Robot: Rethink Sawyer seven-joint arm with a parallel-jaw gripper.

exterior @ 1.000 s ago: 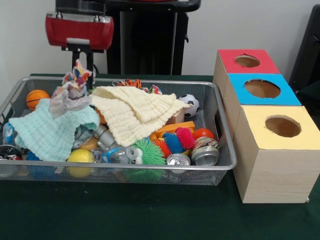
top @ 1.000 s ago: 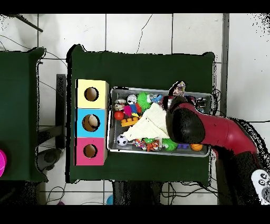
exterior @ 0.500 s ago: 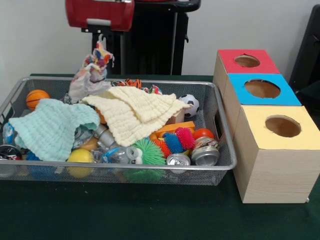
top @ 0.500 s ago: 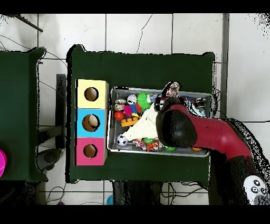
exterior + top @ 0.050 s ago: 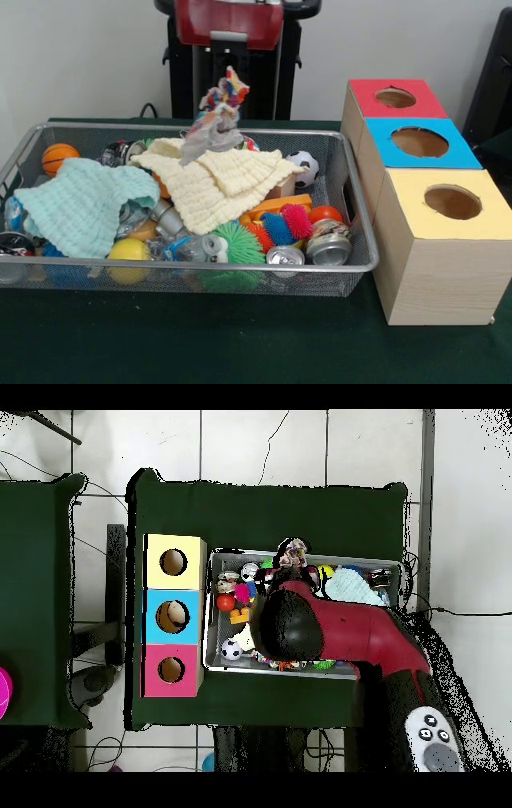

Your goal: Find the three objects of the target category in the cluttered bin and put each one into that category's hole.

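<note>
arm has swung toward 3 o'clock, boxes side, patterned cloth dangling above bin; gripper seemingly clenched on it. not dropped yet; two unclear.

Front camera low, close across table; overhead straight down, farther; both share bin

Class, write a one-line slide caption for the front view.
Gripper lifts a patterned cloth above the cluttered wire bin.
</note>
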